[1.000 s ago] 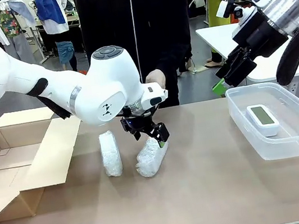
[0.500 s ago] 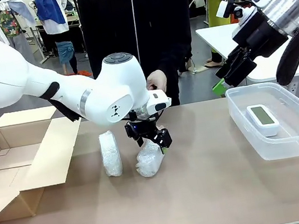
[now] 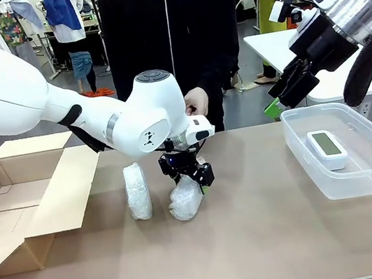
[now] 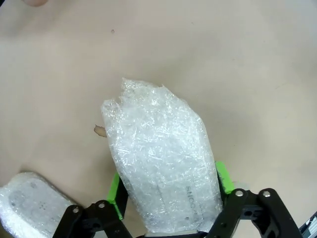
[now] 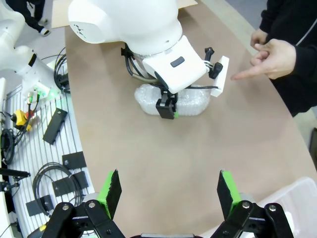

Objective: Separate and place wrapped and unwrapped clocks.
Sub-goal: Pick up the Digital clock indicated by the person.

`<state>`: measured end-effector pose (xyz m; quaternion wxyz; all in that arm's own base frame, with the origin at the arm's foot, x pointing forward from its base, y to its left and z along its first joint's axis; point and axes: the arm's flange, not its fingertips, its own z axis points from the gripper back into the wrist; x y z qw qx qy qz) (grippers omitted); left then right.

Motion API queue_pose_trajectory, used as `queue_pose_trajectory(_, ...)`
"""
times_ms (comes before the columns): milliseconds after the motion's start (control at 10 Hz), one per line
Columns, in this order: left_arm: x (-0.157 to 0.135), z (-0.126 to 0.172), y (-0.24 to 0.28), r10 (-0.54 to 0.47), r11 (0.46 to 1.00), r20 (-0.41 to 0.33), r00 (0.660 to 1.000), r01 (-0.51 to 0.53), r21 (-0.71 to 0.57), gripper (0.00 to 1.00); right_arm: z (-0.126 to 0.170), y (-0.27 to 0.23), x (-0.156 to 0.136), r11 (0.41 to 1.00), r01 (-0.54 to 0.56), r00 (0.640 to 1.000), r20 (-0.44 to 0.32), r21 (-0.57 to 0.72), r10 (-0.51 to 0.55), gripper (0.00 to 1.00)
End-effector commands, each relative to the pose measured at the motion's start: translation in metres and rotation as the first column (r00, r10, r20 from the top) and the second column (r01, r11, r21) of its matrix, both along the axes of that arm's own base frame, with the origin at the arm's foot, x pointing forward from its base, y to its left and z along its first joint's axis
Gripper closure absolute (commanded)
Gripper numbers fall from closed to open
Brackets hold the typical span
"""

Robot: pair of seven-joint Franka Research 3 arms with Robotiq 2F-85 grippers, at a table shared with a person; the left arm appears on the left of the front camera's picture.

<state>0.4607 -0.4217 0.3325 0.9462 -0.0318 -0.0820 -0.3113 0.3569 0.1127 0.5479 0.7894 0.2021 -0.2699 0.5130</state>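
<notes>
Bubble wrap crinkles round the wrapped bundle (image 3: 184, 199), which lies on the brown table (image 3: 272, 239). Its far end sits between the two fingers of the left gripper (image 3: 194, 179). From the camera on that wrist, one green pad (image 4: 115, 194) presses on one side of the bundle and the other green pad presses on the other side. So the fingers are pulled in and pinching it. The rest of the bundle sticks out past the fingertips and rests on the table.

Just to the left of the wrapped bundle lies the second bundle (image 3: 137, 191), close but not touching. Farther left of it is an open cardboard box (image 3: 12, 202). Behind the wrapped bundle, at the far side of the table, a person in black stands with one hand (image 3: 195, 100) held up near the edge. Well off to the right of the wrapped bundle is a clear tub (image 3: 335, 185), and the white clock (image 3: 326, 145) lies flat inside it. The right gripper (image 5: 169, 174) hangs in the air above the tub's back edge. Its fingers are spread wide with nothing between them.
</notes>
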Motion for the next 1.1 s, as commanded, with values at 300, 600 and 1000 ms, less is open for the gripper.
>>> queue_pose_trajectory(300, 0.006, 0.001, -0.002, -0.012, 1.000, -0.032, 0.999, 0.013, 0.016, 0.60, 0.001, -0.003, 0.001, 1.000, -0.018, 1.000, 0.001, -0.007, 0.018, 0.00)
queue_pose_trajectory(600, 0.006, 0.001, -0.002, -0.018, 1.000, -0.046, 0.999, 0.018, 0.003, 0.76, 0.001, -0.003, 0.001, 1.000, -0.018, 1.000, 0.001, -0.007, 0.018, 0.00)
queue_pose_trajectory(1000, 0.003, 0.025, 0.006, -0.017, 0.998, -0.014, 1.000, 0.016, -0.053, 0.80, 0.001, -0.003, 0.001, 1.000, -0.018, 1.000, 0.001, -0.007, 0.018, 0.00)
